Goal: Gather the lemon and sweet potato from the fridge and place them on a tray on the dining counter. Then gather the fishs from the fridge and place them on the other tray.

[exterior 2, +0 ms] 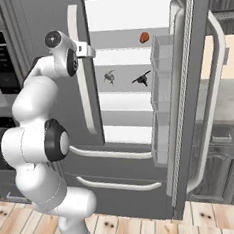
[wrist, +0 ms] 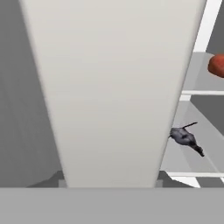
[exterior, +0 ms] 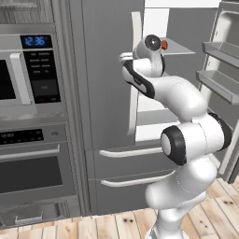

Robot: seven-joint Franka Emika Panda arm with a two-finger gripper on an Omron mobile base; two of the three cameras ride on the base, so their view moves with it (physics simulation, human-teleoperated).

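Wall oven [exterior: 32,170] with microwave [exterior: 28,70] above it: left of the fridge, both closed.

Fridge [exterior: 107,93]: grey French-door unit. Left door shut; right door [exterior 2: 187,98] swung open, its white shelved inside facing the compartment. Two drawers with curved handles below, closed.

Left door handle [exterior 2: 82,67]: long, pale, vertical. In the hand view it stands very close, running top to bottom [wrist: 113,92].

Gripper [exterior 2: 85,49]: at the upper part of that handle, set against it. Fingertips visible, one on each side of the handle; whether the jaws are wide, narrow or clamped on the handle cannot be told.

Two fish: one grey [exterior 2: 109,77] near the left edge of the middle shelf, one darker [exterior 2: 142,78] towards its right edge.

Sweet potato [exterior 2: 144,37]: orange-red, on the upper shelf near its right edge, above the darker fish.
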